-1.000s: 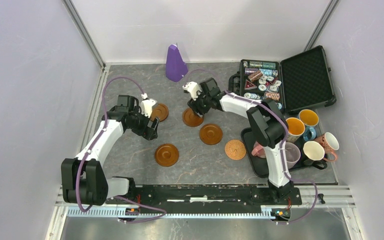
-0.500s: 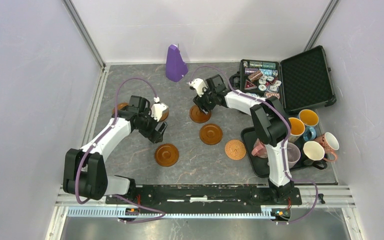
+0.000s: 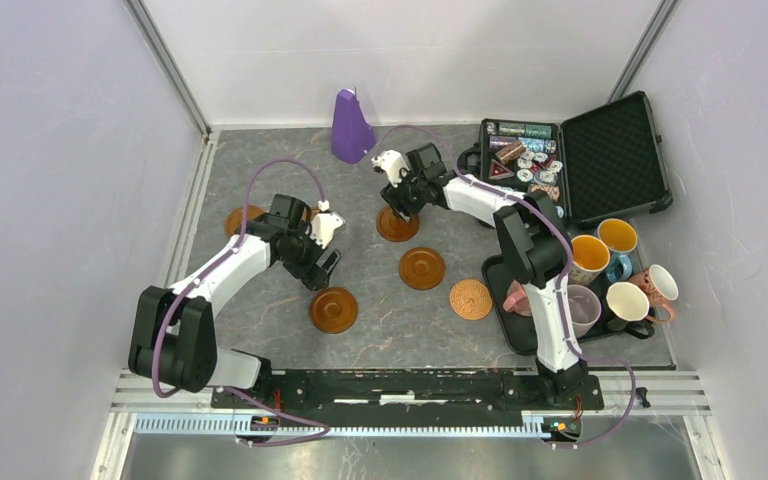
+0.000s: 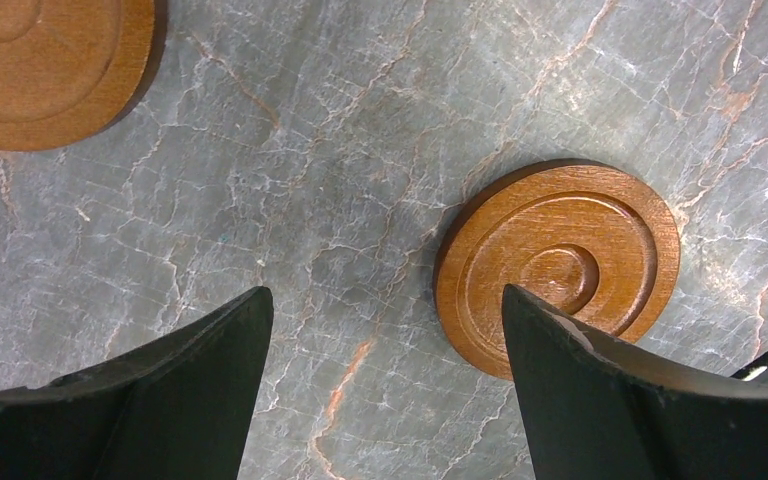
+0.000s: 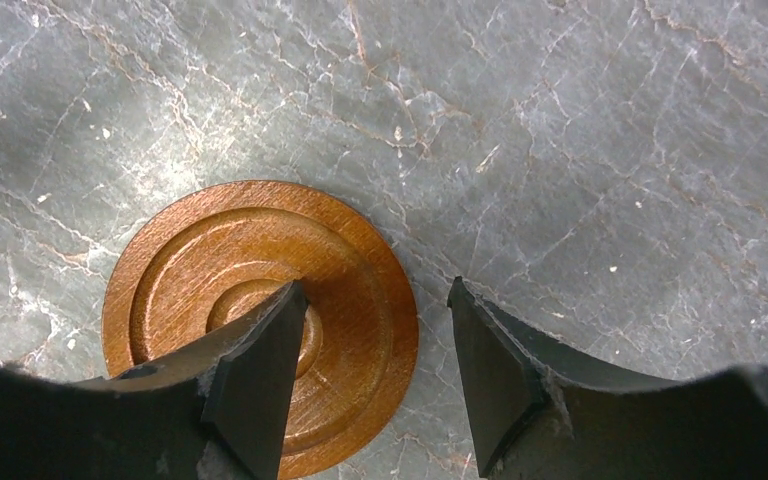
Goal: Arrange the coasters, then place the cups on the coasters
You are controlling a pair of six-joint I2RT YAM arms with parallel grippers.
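The right gripper (image 5: 375,300) is partly open and holds nothing. One finger sits over the ringed centre of a dark coaster (image 5: 260,320) lying flat at the far middle of the table (image 5: 610,150), and the other hangs just off its rim. Whether the first finger presses down I cannot tell. With only light contact, a drag could let the disc slip free or pivot. If the outer finger closes in, it could pry the edge up.

The left gripper (image 4: 385,300) is wide open and empty over bare table, one finger overlapping a second coaster (image 4: 558,268). Lowered straight, that finger would land on the disc rather than straddle it.

The cups (image 3: 591,252) stand in the tray (image 3: 508,325) at the right. Discs set too close together would make the handled mugs knock.
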